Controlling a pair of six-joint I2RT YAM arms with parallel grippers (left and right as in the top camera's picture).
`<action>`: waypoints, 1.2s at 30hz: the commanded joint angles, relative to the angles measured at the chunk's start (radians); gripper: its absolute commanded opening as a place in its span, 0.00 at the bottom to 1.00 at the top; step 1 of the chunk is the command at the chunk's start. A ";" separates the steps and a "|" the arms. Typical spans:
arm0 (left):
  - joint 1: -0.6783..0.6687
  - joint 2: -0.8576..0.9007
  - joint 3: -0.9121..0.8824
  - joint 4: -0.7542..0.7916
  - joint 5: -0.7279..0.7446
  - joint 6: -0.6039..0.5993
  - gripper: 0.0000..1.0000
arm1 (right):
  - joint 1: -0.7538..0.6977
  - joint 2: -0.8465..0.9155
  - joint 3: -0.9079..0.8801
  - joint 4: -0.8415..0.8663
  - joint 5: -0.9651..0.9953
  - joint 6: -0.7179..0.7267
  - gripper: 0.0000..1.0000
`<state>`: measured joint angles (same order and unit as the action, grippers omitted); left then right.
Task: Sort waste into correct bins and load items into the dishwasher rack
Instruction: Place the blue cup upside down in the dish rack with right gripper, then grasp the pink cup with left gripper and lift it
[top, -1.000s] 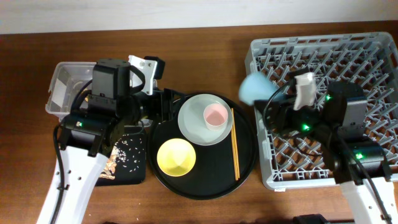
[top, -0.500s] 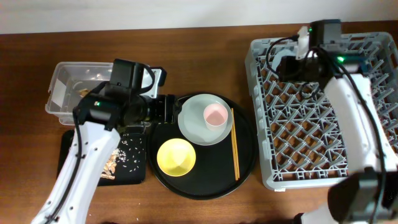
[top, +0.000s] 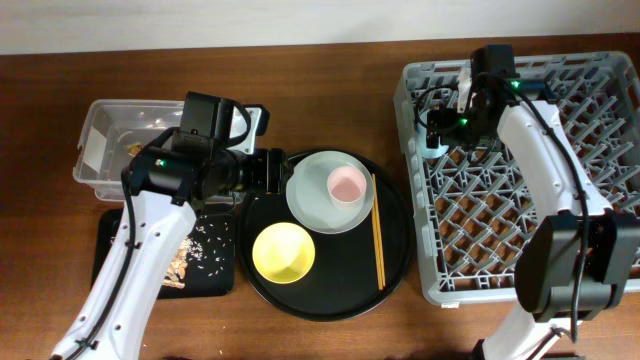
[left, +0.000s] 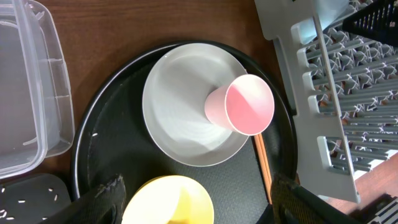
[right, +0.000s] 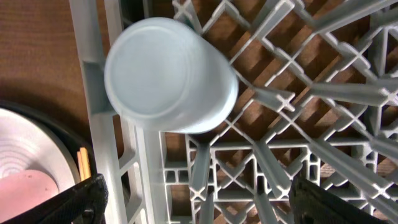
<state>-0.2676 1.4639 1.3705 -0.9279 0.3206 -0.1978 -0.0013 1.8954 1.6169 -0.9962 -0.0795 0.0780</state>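
The small blue cup (right: 171, 74) stands upside down in the far-left corner of the grey dishwasher rack (top: 520, 230); a sliver of it shows overhead (top: 432, 150). My right gripper (right: 205, 199) is open and empty just beside it, seen overhead (top: 445, 128). My left gripper (left: 196, 199) is open and empty over the round tray's left side (top: 265, 170). The pink cup (top: 346, 185) sits on the pale plate (top: 310, 195). The wooden chopsticks (top: 377, 230) lie to their right. The tissue is out of view.
The round black tray (top: 395, 265) carries the plate, bowl and chopsticks. The clear tub (top: 105, 125) with a few brown scraps stands at the far left. The flat black tray (top: 215, 280) below it holds golden-brown pieces (top: 180, 268) and white crumbs. My left arm crosses over both.
My right arm swung from the rack's left side to its far-left corner. It set the blue cup down there and let go. My left gripper moved slightly towards the round tray.
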 joint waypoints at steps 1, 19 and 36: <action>-0.001 0.003 -0.003 0.008 -0.006 0.001 0.74 | -0.005 -0.095 0.062 -0.043 -0.025 0.000 0.94; -0.266 0.478 -0.003 0.319 -0.162 -0.158 0.13 | -0.005 -0.515 0.072 -0.348 -0.104 0.000 0.99; 0.130 0.186 0.248 0.130 1.254 0.117 0.00 | -0.004 -0.516 0.072 -0.346 -1.182 -0.600 0.99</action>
<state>-0.1383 1.6459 1.6142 -0.7998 1.3258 -0.1406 -0.0040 1.3827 1.6775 -1.3457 -1.0283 -0.3832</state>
